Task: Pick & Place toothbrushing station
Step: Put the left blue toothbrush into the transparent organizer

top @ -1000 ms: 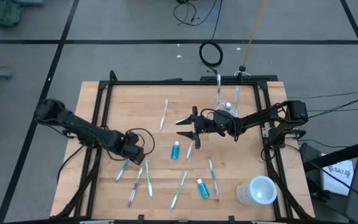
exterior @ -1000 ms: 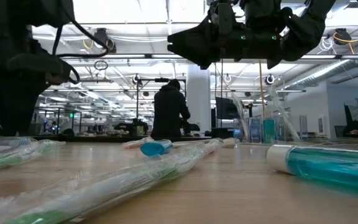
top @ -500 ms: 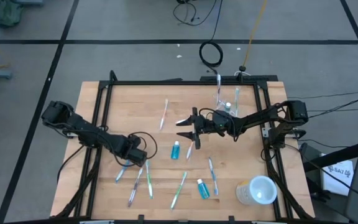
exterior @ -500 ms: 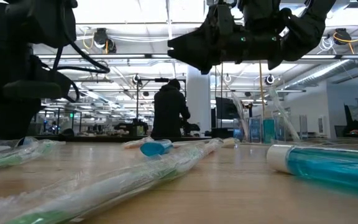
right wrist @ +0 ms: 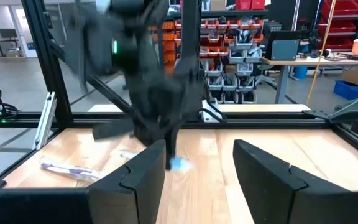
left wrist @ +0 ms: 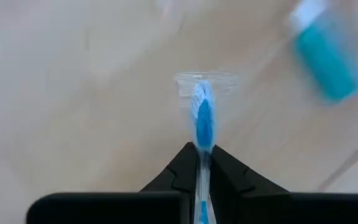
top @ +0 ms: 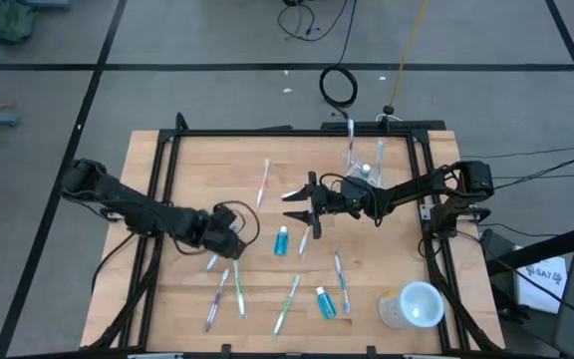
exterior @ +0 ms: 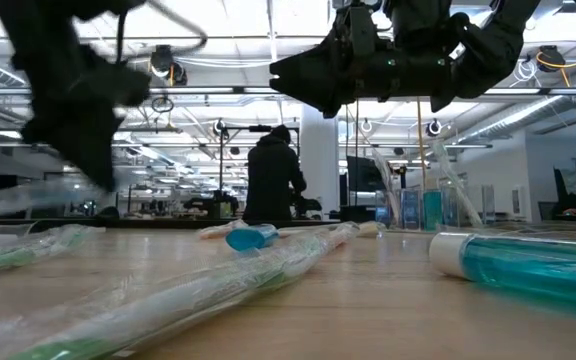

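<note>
My left gripper [top: 229, 242] is over the table's left middle, shut on a blue toothbrush [left wrist: 204, 121] in a clear wrapper. My right gripper [top: 297, 205] hangs open above the table's middle with nothing between its fingers [right wrist: 143, 169]. The clear tumbler [top: 353, 160] stands at the far right with a brush in it. Several wrapped toothbrushes lie flat on the wood, such as one [top: 287, 303] near the front. Two blue tubes [top: 282, 240] [top: 325, 302] also lie flat there. My left gripper pinches the wrapped blue toothbrush between its two fingers [left wrist: 182, 171]. The brush runs lengthwise through the gap, and a blue stretch with the wrapper's clear end [left wrist: 205, 84] sticks out past the fingertips. In the low view the wrapper [exterior: 13, 197] shows above the tabletop.
A larger whitish cup [top: 414, 304] stands at the front right corner. A black frame [top: 297, 132] borders the table. In the low view a toothbrush [exterior: 198, 290] and a tube [exterior: 528, 265] lie close to the front edge. A person [exterior: 273, 180] stands in the room beyond.
My left gripper has shut on the blue toothbrush at the front left, then risen and shifted toward the table's right, carrying the brush off the spot where it lay. My right gripper has kept still.
</note>
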